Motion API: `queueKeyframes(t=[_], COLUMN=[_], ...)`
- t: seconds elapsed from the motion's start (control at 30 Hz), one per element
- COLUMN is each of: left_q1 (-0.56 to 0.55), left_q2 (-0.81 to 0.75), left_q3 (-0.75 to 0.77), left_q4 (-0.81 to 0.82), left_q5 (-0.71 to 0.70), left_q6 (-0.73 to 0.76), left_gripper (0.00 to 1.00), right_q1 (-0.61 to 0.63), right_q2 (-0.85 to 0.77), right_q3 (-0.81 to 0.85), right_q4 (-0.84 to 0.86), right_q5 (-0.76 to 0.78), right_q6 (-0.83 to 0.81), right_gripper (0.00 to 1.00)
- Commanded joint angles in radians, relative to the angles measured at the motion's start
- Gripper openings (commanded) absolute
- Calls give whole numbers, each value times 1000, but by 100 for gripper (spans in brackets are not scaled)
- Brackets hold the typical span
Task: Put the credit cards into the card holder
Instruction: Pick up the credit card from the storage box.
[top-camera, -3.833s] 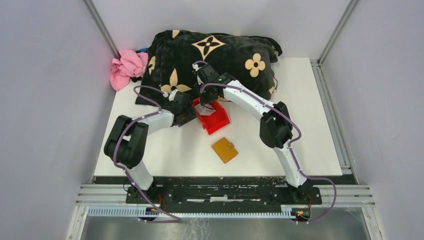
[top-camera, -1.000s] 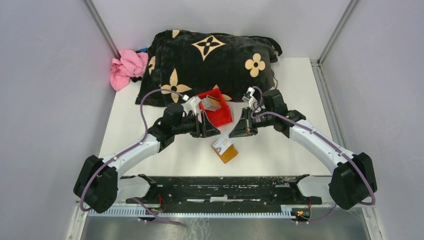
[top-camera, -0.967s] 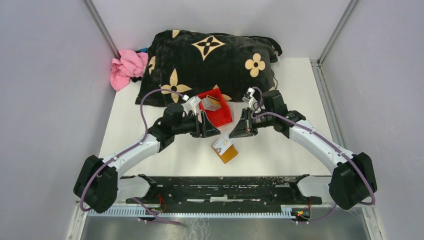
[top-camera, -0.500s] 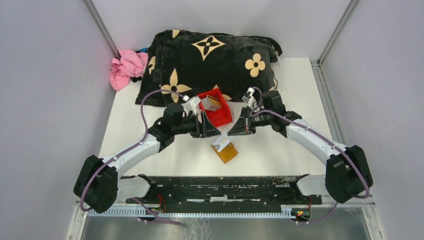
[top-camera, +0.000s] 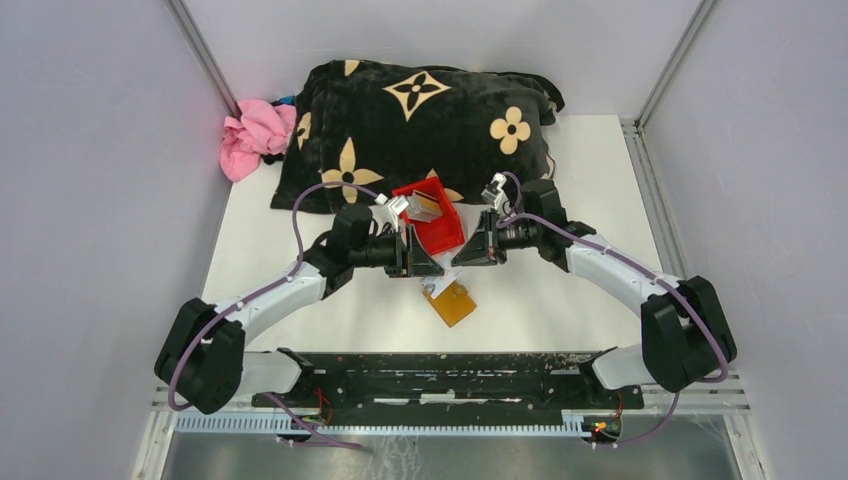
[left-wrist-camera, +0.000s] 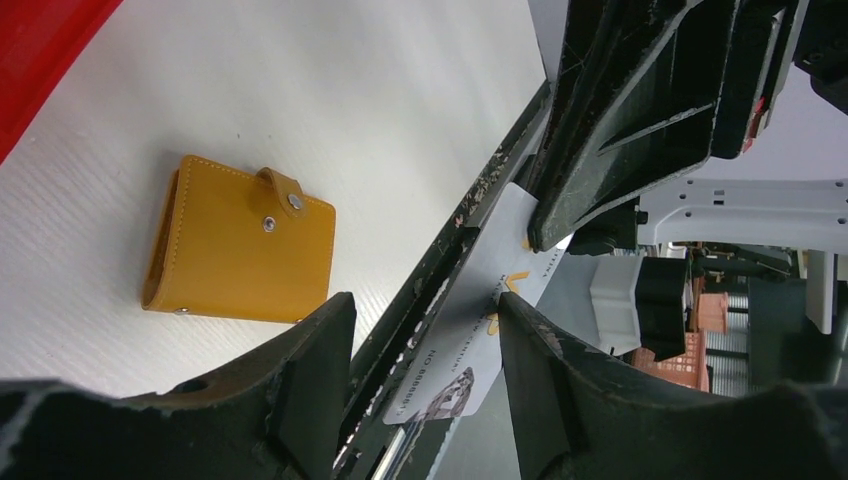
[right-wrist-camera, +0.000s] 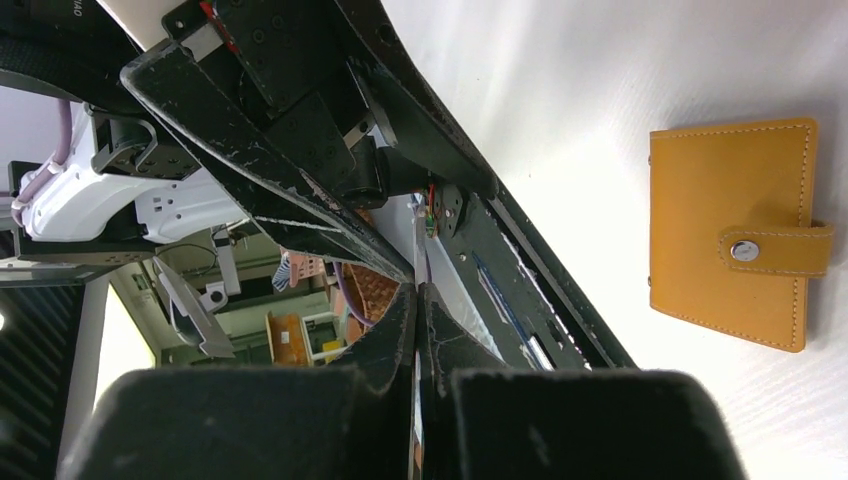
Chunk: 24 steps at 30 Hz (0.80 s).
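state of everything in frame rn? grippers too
card holder, closed, strap unsnapped, lying flat.
credit card, pinched by one edge in right gripper.
right gripper, shut on credit card.
left gripper, open, straddling credit card.
red bin, upright, not empty.

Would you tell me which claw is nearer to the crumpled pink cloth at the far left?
Left. The left claw is right of the crumpled pink cloth and closer to the arm bases; the right claw is even farther right.
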<state>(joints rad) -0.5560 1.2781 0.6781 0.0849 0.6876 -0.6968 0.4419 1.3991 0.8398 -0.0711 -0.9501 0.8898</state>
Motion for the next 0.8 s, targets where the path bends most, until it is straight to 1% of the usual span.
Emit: queueKeyframes(t=[0.0,0.1,0.3,0.43,0.47,0.53,0.57,0.6,0.63,0.67,0.7,0.77], left_q1=[2,2,2,1,2,2,2,2,2,2,2,3], left_q2=[0,6,-7,-13,-13,-11,-10,-7,-3,3,6,10], left_q3=[38,31,2,-6,-8,-8,-10,-12,-13,-15,-15,-19], left_q4=[28,36,64,79,80,83,85,90,95,96,92,91], left_q5=[70,98,139,168,173,180,178,176,171,157,138,84], left_q6=[-40,-57,-86,-99,-100,-97,-95,-95,-95,-92,-89,-92], left_gripper=[59,50,38,24,19,7,3,3,3,3,3,3], right_q1=[-3,-5,-4,-13,-16,-24,-27,-32,-36,-43,-47,-48], right_q2=[13,26,49,61,64,68,69,67,64,59,52,30], right_q3=[-3,-4,-4,-4,-4,-5,-3,0,2,6,13,41], right_q4=[95,99,134,144,149,159,158,149,135,111,71,-52], right_q5=[-56,-60,-70,-72,-72,-70,-69,-62,-55,-46,-29,36], right_q6=[24,28,51,60,63,75,76,73,65,49,20,-74], right_gripper=[1,1,1,1,1,1,1,1,6,13,22,33])
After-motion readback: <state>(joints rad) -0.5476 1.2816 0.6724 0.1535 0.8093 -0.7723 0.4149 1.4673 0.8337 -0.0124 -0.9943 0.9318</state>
